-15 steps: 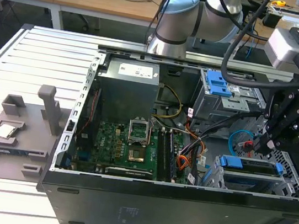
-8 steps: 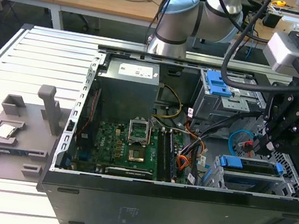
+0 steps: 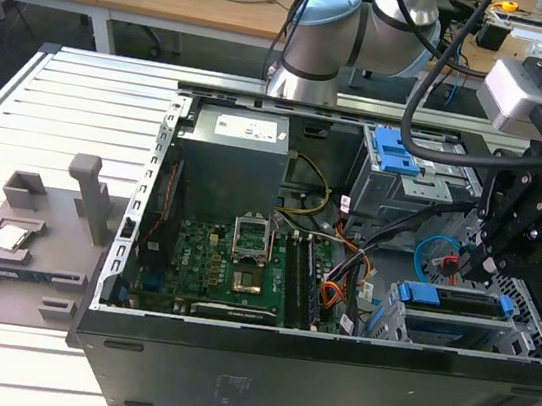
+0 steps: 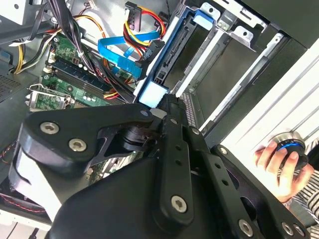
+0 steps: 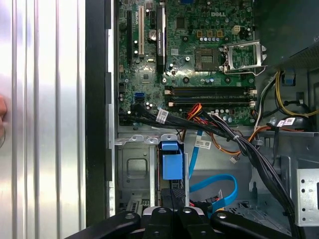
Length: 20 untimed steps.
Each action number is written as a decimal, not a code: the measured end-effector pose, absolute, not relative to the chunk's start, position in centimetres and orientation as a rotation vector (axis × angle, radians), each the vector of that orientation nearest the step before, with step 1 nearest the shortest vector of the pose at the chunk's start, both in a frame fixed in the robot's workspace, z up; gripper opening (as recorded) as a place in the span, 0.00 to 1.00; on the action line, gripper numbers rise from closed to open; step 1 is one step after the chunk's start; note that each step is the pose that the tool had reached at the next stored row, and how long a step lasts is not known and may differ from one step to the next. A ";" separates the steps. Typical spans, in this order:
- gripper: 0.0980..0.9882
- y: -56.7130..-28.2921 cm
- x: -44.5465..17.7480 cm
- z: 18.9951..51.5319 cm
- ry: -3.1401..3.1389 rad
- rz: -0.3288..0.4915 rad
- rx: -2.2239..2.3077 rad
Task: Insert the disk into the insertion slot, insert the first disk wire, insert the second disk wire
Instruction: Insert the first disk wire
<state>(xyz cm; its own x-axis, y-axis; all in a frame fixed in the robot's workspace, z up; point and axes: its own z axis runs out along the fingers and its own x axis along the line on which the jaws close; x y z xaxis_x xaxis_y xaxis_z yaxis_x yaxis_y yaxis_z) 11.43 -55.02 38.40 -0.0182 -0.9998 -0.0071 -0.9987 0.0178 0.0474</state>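
Disk [image 3: 459, 302] is down in the insertion slot [image 3: 390, 323], folks, standing on edge in that low grey cage at the corner of the open computer case [image 3: 307, 375], its blue carrier showing along the top. The gripper [image 3: 469, 263] hangs right above the end nearer the motherboard [image 3: 231, 268]. In the first wrist view the fingers [image 5: 167, 199] sit drawn together side by side, tips just at the carrier's blue end tab [image 5: 171, 162]; I can't make out anything pinched between them. A flat blue cable [image 5: 219, 181] loops loose just beside the gripper, next to a bundle of red, yellow and black wires [image 4: 144, 20]. The case lies on the ribbed metal desk [image 3: 63, 103]. Off past the case edge, a person's hand [image 4: 279, 167] rests on a blue-ringed knob.
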 end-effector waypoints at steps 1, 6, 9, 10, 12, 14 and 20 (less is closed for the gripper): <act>0.01 -55.0 11.4 38.4 -2.221 -0.060 2.181; 0.08 -55.0 11.4 38.4 -2.221 -0.060 2.181; 0.22 -55.0 11.4 38.4 -2.221 -0.060 2.181; 0.36 -55.0 11.4 38.4 -2.221 -0.060 2.181; 0.36 -54.9 11.5 38.3 -2.221 -0.061 2.182; 0.36 -54.8 11.7 38.2 -2.221 -0.061 2.181; 0.36 -54.8 11.9 37.9 -2.219 -0.057 2.180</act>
